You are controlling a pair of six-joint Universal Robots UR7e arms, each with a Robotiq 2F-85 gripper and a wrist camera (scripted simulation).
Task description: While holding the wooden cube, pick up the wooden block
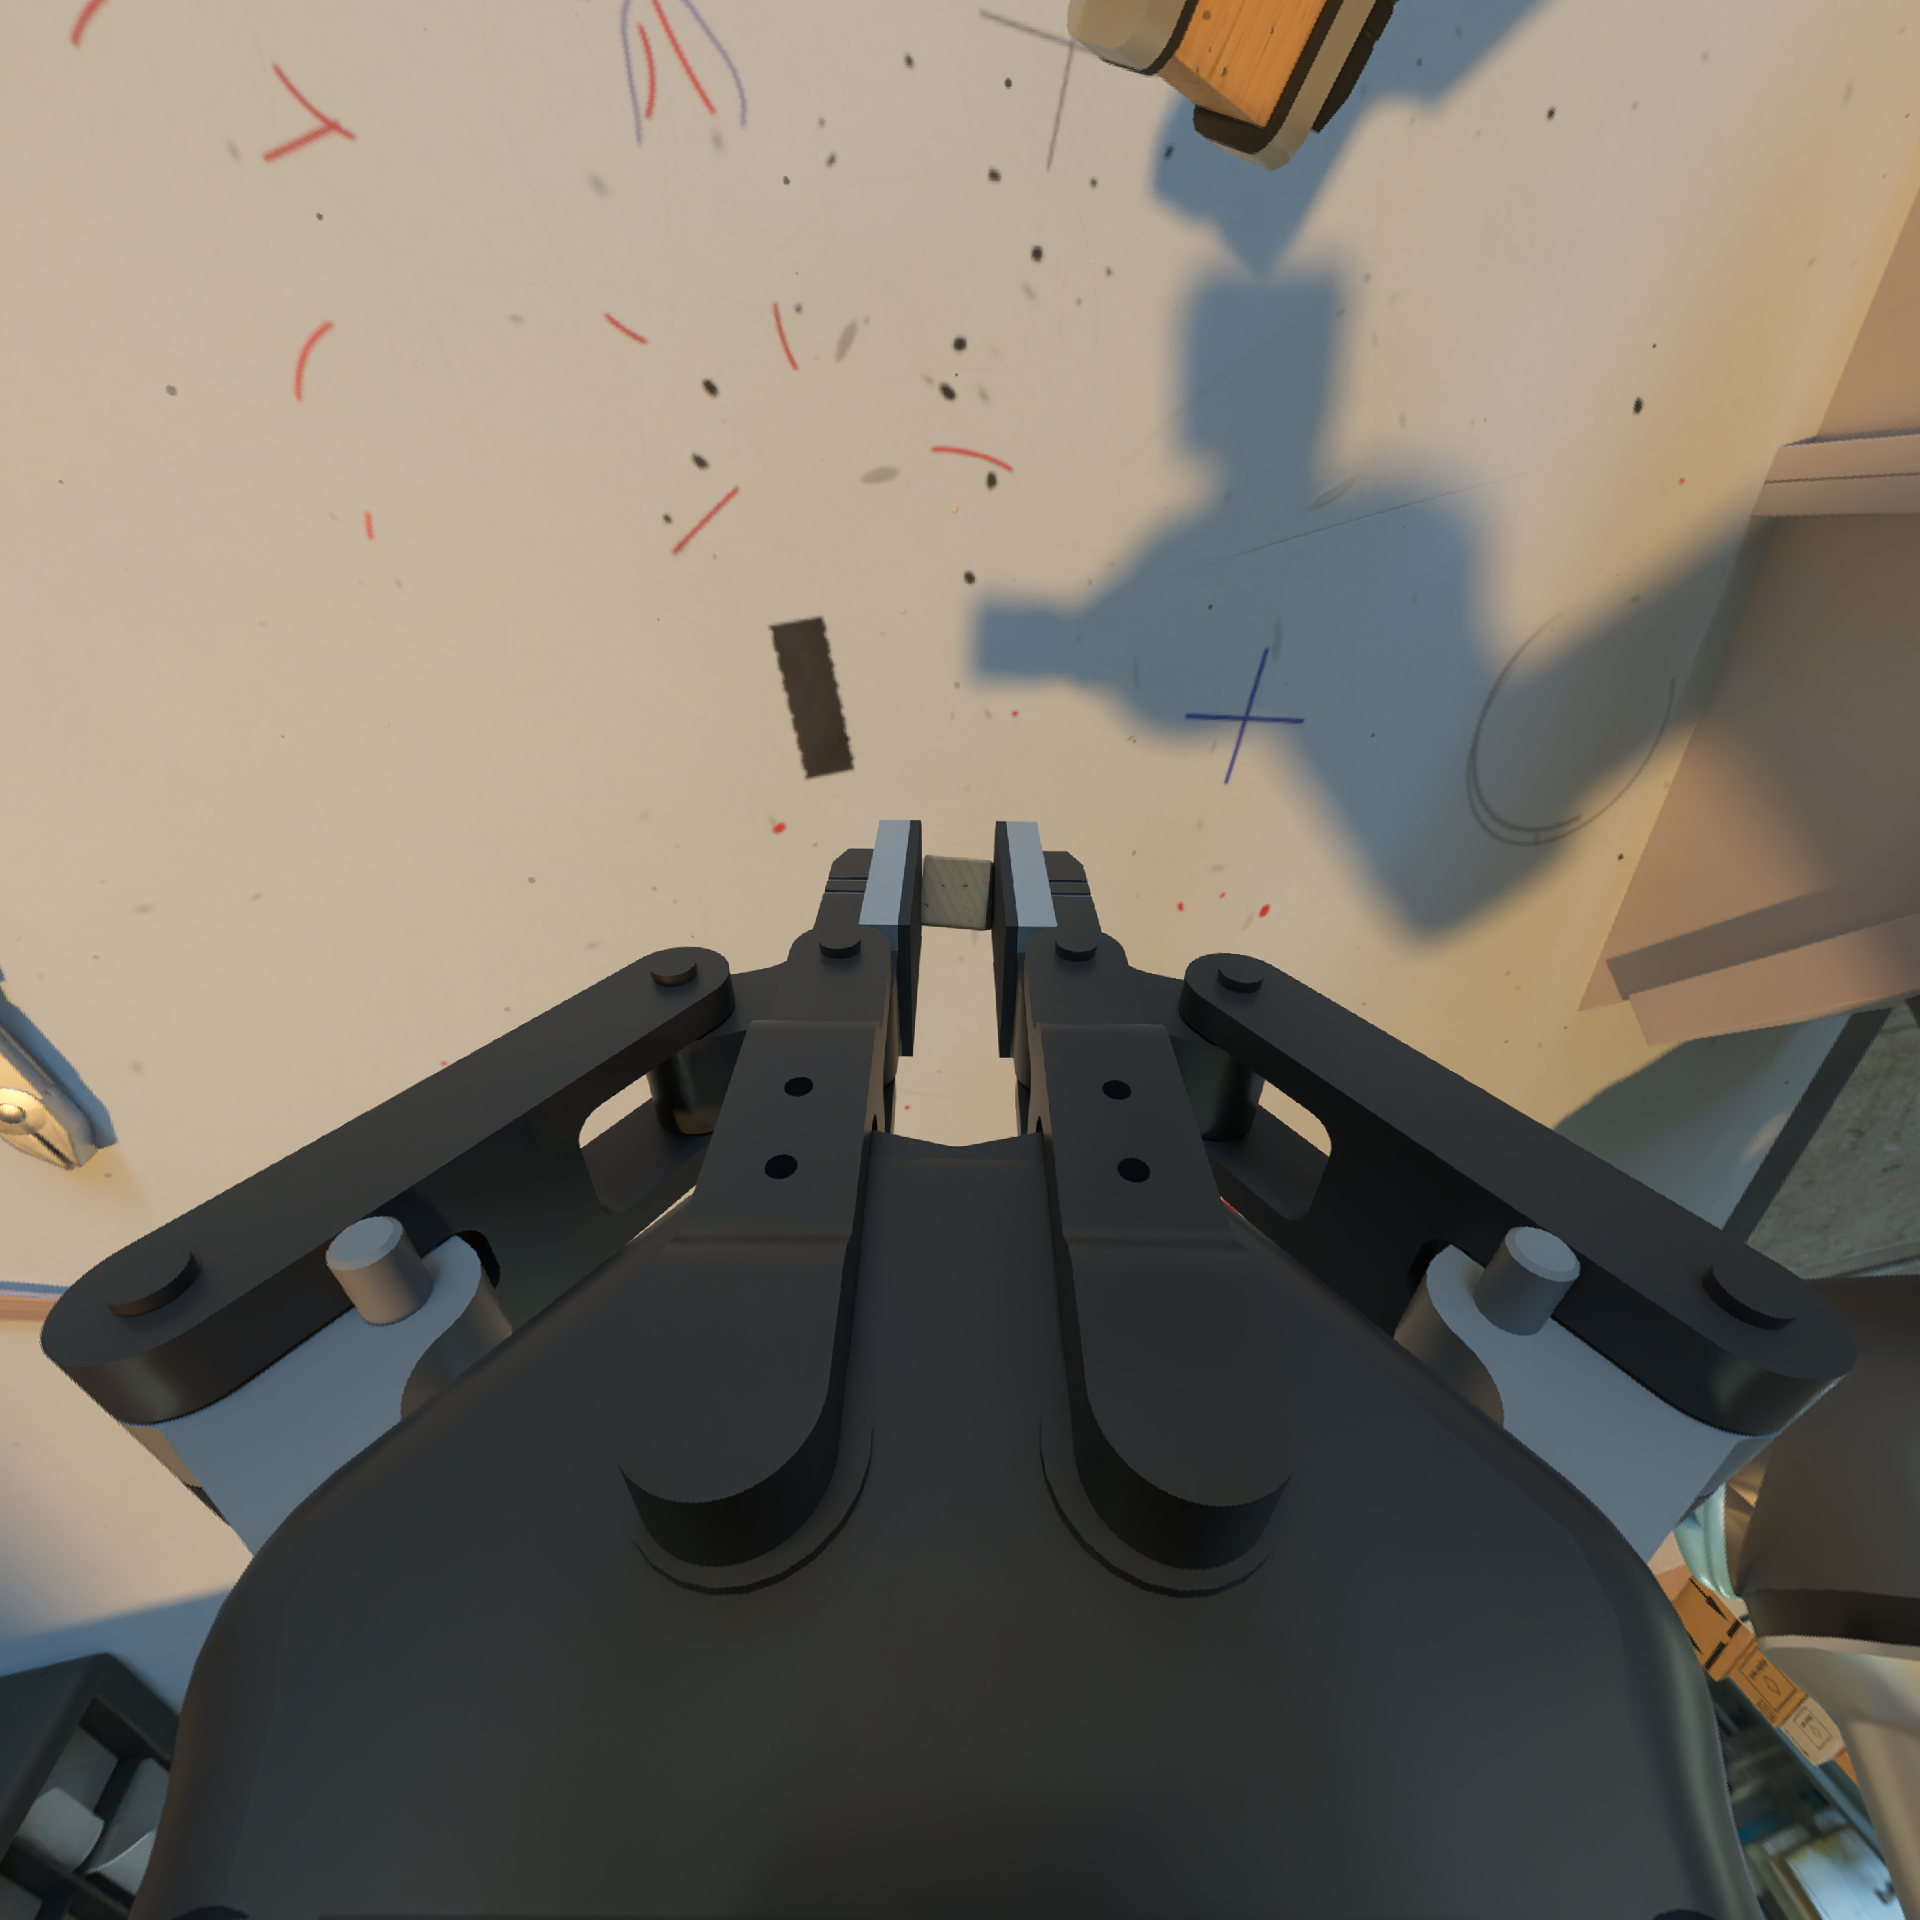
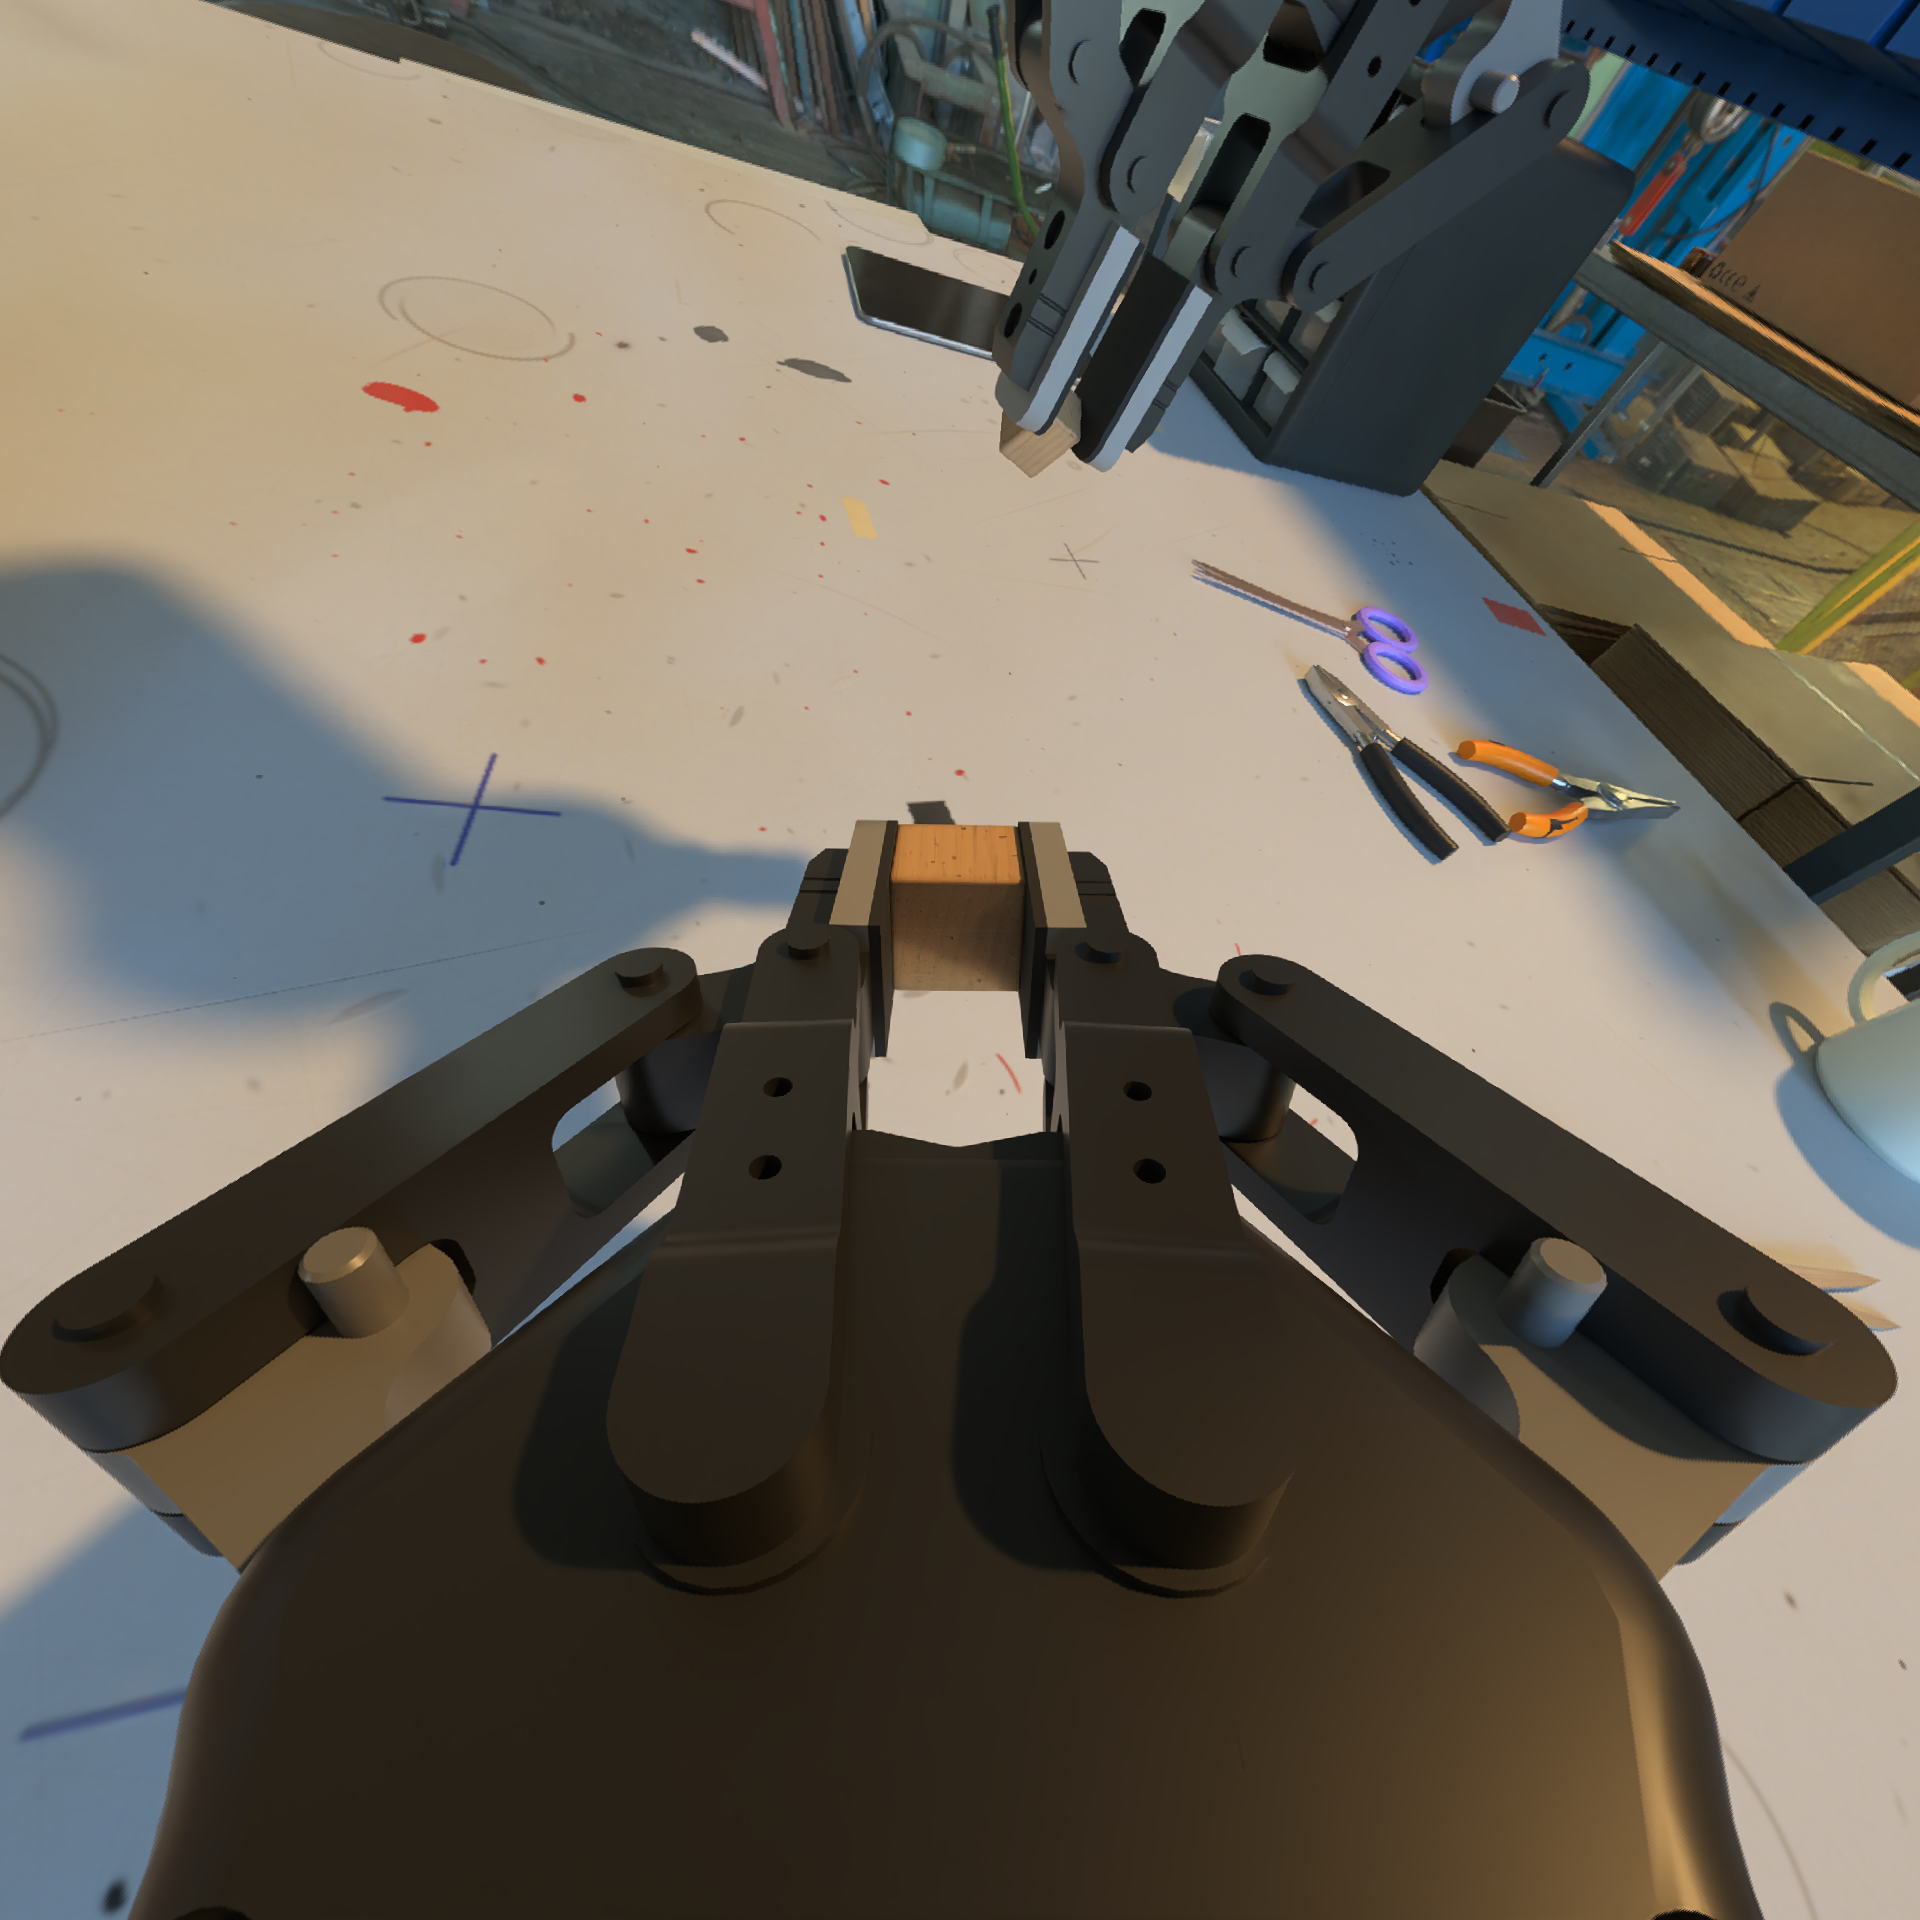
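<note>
My left gripper is shut on a small pale wooden cube, held between its pads above the white table. It also shows in the right wrist view, pointing down with the cube at its fingertips. My right gripper is shut on a larger orange-brown wooden block and holds it off the table. In the left wrist view the right gripper shows at the top edge with the block between its pads.
Purple-handled scissors, black-handled pliers and orange-handled pliers lie at the right. A dark bin and a flat dark slab stand behind. A white jug sits far right. A black strip lies on the table.
</note>
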